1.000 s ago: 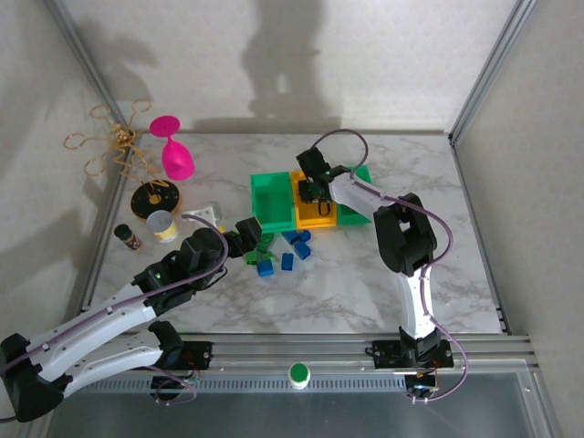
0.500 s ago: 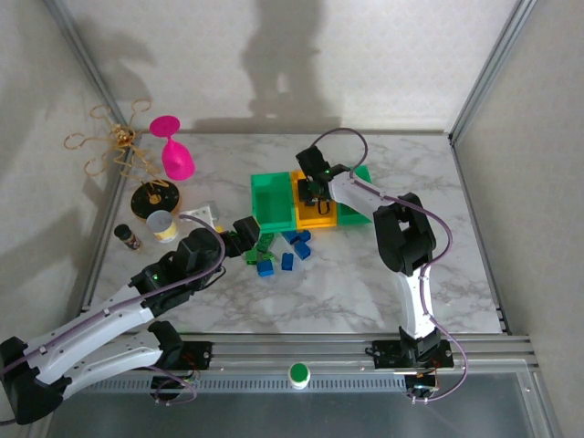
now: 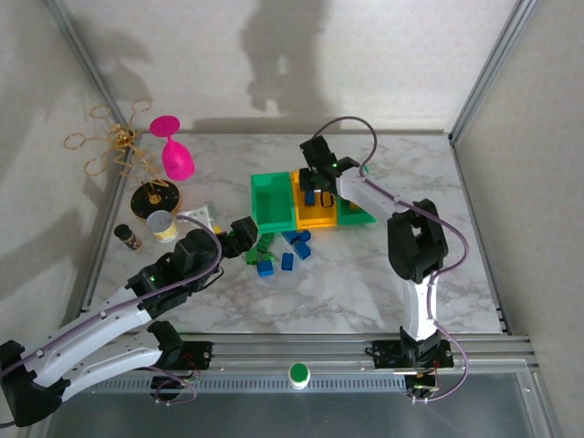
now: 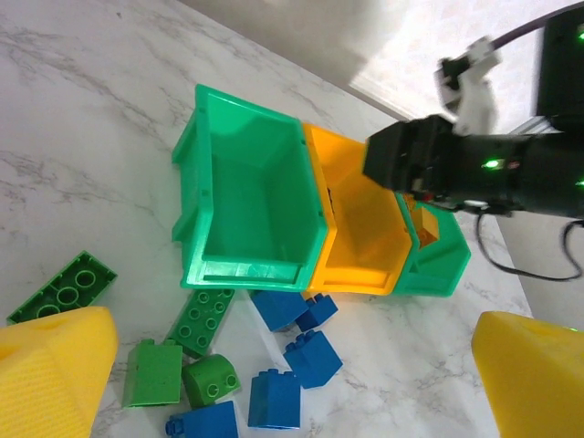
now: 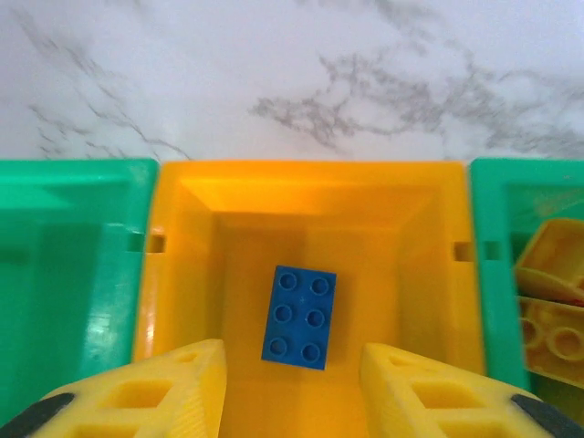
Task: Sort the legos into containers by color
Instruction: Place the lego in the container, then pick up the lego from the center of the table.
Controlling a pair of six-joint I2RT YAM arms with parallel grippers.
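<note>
R tool [image 5: 290, 358] hangs over orange bin [image 5: 182, 246], jaws partly apart, gripping nothing. 1 blue brick [image 5: 299, 317] lies flat on that bin's floor. Orange bin sits betw 2 green bins [image 4: 246, 201], toward desk's [image 3: 365, 274] far edge. Right-hand green one holds orange pieces [image 5: 547, 315]. L tool [image 4: 292, 319] is wide open & empty, over loose green & blue bricks [image 4: 274, 401] just near-side of the bins.

Three containers [image 4: 360, 233] are sitting in a row on the worktop [image 4: 91, 109]. Green and blue legos [image 4: 313, 354] are lying just beside them.
</note>
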